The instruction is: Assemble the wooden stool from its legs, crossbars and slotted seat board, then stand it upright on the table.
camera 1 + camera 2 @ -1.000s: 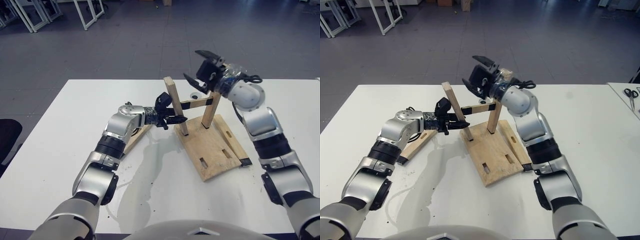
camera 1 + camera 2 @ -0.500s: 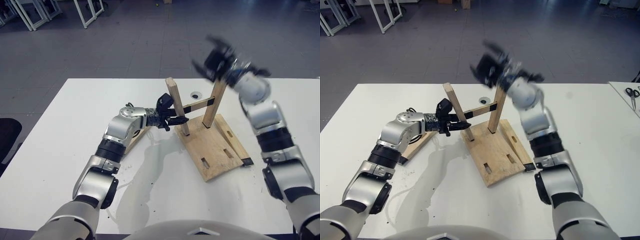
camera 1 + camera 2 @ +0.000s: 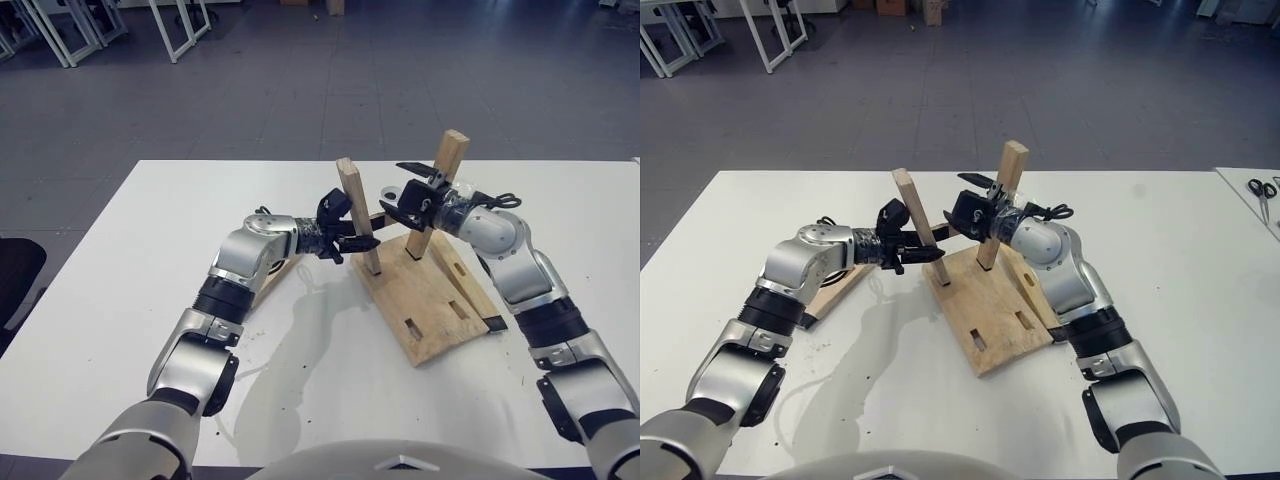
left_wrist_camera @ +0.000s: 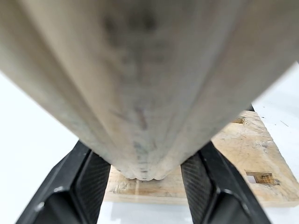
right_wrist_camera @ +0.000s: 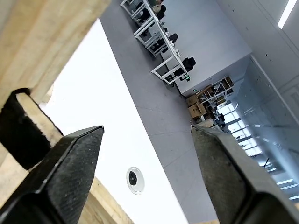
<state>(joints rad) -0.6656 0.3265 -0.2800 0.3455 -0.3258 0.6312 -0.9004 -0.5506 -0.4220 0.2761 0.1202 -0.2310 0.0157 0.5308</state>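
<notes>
Legs [image 3: 350, 185] stand slotted in seat board [image 3: 430, 300]

right hand [image 5: 146, 128] — fingers apart | leg [image 5: 42, 37] alongside | black-taped crossbar [image 5: 21, 128]

A white table [image 3: 110, 270] holds the work. A slotted seat board [image 3: 430, 305] lies flat near its middle, turned at an angle to the table's edges. A wooden bar with a black end [image 3: 470, 290] lies along the board's right side. Another flat wooden piece [image 3: 832, 287] lies to the left. A round cable hole [image 5: 134, 179] sits in the tabletop behind the board.
</notes>
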